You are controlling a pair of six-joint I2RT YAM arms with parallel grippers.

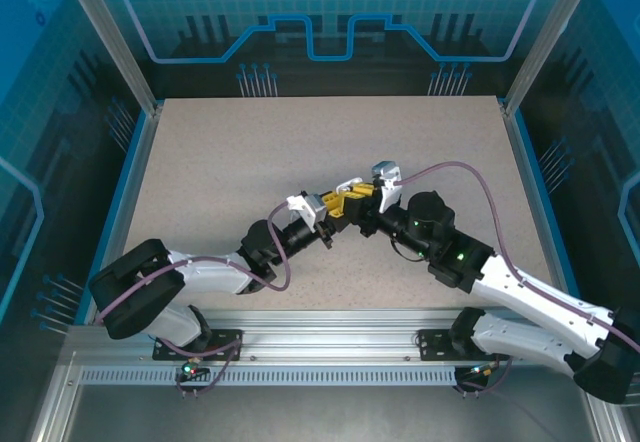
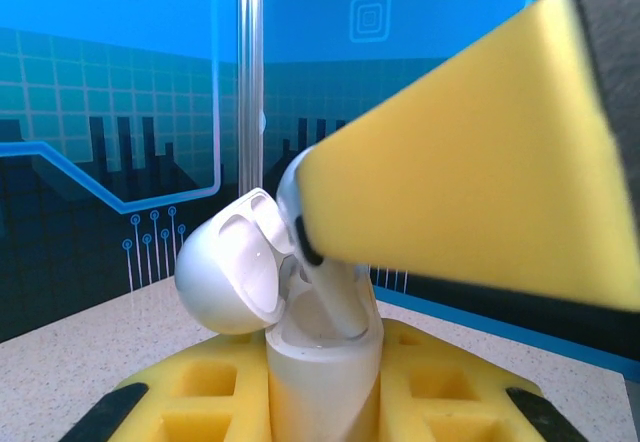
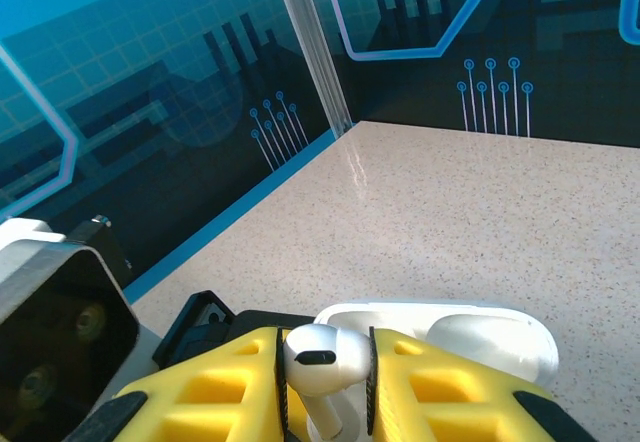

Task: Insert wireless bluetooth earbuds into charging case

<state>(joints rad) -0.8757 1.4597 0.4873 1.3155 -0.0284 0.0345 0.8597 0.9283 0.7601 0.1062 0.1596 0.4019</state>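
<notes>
The left pincer (image 2: pixel 325 402) clenches the open case (image 2: pixel 322 367) upright over the desk (image 1: pixel 200 182) so the right pincer (image 3: pixel 322 347), pinching a white earbud (image 3: pixel 312 360), can seat its stem inside.

I see both arms stretched over the speckled counter (image 1: pixel 230 152), the left gripper (image 1: pixel 327 222) reaching from 7 o'clock and the right gripper (image 1: pixel 352 202) from 4 o'clock. Their yellow jaws meet tip to tip near the counter's centre, too tightly bunched to read.
</notes>
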